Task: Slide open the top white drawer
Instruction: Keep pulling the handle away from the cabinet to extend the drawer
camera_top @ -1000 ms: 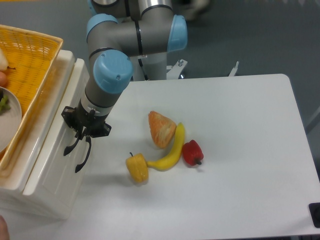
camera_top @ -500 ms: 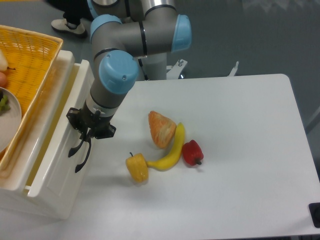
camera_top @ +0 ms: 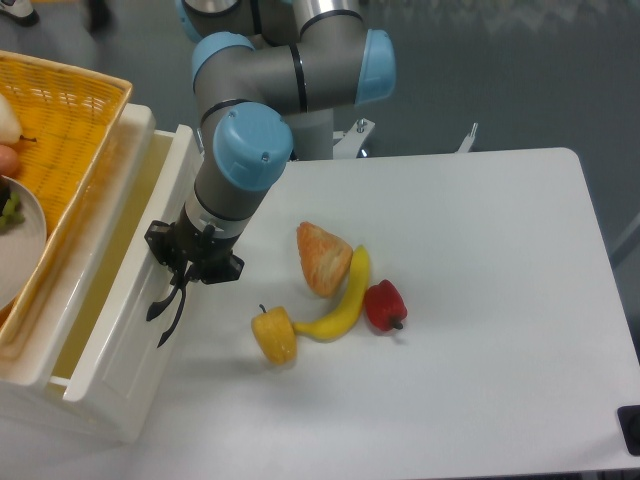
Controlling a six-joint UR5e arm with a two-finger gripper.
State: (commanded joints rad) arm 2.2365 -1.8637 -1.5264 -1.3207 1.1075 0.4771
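Note:
The top white drawer [camera_top: 122,335] stands at the left of the table, pulled partway out of the white cabinet, with a strip of its hollow inside showing behind the front panel. Its curved black handle [camera_top: 163,318] sticks out from the panel toward the table. My gripper [camera_top: 181,282] points down at the upper end of that handle and is shut on it. The arm's grey and blue wrist hangs directly above.
A yellow wicker basket [camera_top: 62,120] with a plate [camera_top: 20,235] rests on the cabinet top. On the white table [camera_top: 480,300] lie a bread piece [camera_top: 323,257], a banana [camera_top: 346,297], a yellow pepper [camera_top: 275,336] and a red pepper [camera_top: 384,305], just right of the gripper.
The drawer front has slid out to the right, widening the gap behind it. My gripper has moved right with the handle.

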